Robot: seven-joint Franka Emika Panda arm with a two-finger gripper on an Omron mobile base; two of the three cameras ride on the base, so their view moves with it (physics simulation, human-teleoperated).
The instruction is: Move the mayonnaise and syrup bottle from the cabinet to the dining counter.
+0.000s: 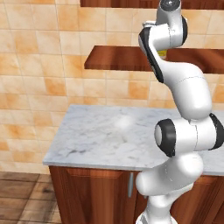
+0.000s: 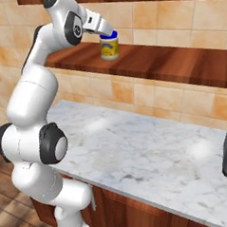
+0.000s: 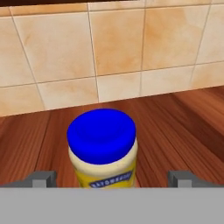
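Mayonnaise: stood upright on the cabinet shelf, near the tiled wall.
Bearing from tool: straight ahead, centred between the fingertips, lid above tip level.
Tool state: spread fully wide, nothing held.
Judgement: a straight advance is called for.

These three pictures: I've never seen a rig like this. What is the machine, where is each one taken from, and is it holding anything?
It is a white robot arm in a rendered kitchen. Two pictures come from cameras on its base, behind it to the left and right; the third looks along the gripper itself. The arm reaches up to the cabinet, a dark wooden shelf against tan tiles above a marble counter. On the shelf stands the mayonnaise, a blue-lidded jar. In the hand view, the two fingertips stand wide apart either side of the jar. The gripper is open and holds nothing.
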